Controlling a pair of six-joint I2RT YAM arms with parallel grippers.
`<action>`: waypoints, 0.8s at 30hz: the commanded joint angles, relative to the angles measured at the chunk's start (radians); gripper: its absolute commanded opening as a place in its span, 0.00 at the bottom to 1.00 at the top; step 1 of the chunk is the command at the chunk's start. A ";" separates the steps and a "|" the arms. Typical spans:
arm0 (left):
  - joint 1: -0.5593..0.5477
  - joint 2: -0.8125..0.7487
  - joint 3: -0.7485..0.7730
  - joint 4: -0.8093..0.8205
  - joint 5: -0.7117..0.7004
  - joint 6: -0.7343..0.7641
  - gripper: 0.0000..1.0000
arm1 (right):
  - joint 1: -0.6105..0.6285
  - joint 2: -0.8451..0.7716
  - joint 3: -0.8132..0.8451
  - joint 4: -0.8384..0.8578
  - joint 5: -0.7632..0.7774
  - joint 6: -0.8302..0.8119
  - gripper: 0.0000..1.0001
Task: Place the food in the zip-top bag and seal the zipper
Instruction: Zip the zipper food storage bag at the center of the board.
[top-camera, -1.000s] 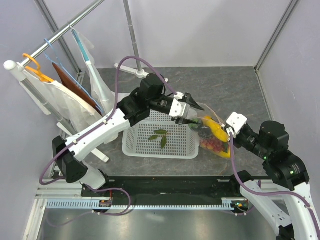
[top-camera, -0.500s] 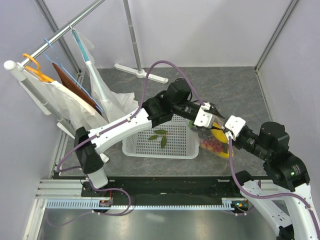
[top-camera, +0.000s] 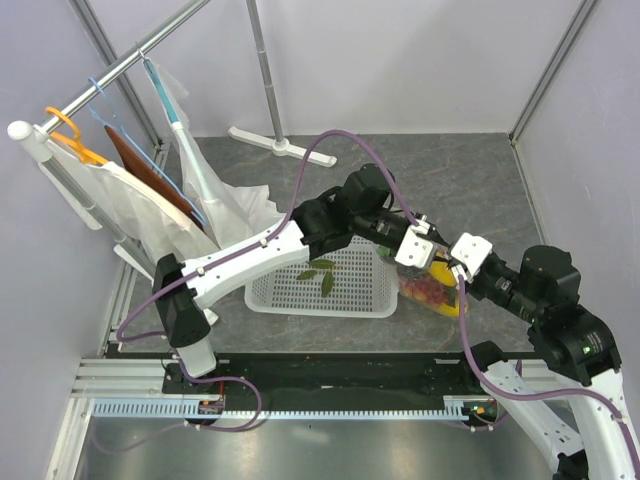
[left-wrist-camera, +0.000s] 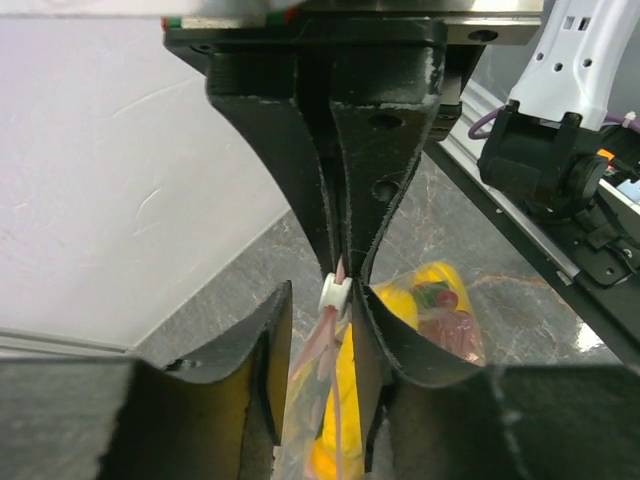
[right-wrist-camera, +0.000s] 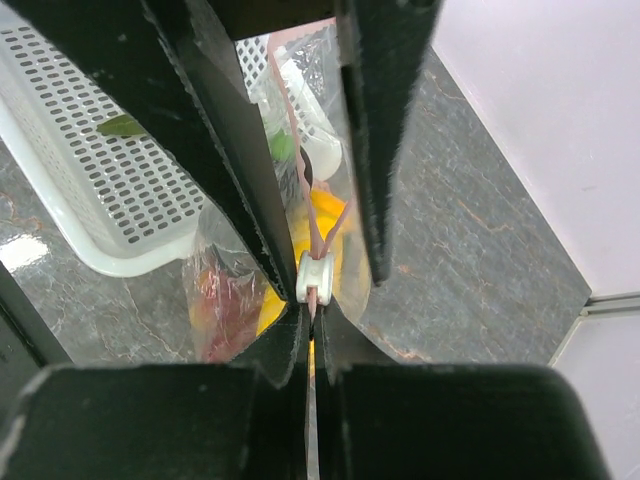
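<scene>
Zipper (right-wrist-camera: 298, 185) sealing is the step in hand, as I judge it. Right end effector (right-wrist-camera: 312, 315) is pinched tight on the pink strip, with a white slider (right-wrist-camera: 315, 276) sitting right at its tips. Left end effector (left-wrist-camera: 320, 310) meets it nose to nose, jaws part open and straddling the strip by the slider with a gap on each side, so it grips nothing. Under both sags the bag (top-camera: 425, 290), just beside the basket (top-camera: 300, 300), on its right in the top view. Food (left-wrist-camera: 432, 282) is already inside, with yellow and red fruit showing through the plastic. Only green leaves (top-camera: 322, 272) lie in the basket, so loading looks finished. Basket and bag rest on the grey desk (top-camera: 480, 180).

Next, I reckon, the left jaws must nip the slider or strip, then run along the mouth away from the right pinch, which has to keep the floppy edge taut.

No brand, label or writing is legible anywhere.
</scene>
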 joint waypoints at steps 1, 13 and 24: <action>-0.013 0.005 0.040 -0.016 -0.015 0.053 0.32 | 0.004 -0.017 0.023 0.031 -0.021 -0.005 0.00; 0.019 -0.007 -0.019 -0.042 -0.075 0.079 0.02 | 0.004 -0.041 0.026 0.018 -0.007 -0.014 0.00; 0.118 0.008 -0.036 -0.070 -0.081 0.099 0.02 | 0.003 -0.049 0.032 0.002 -0.001 -0.025 0.00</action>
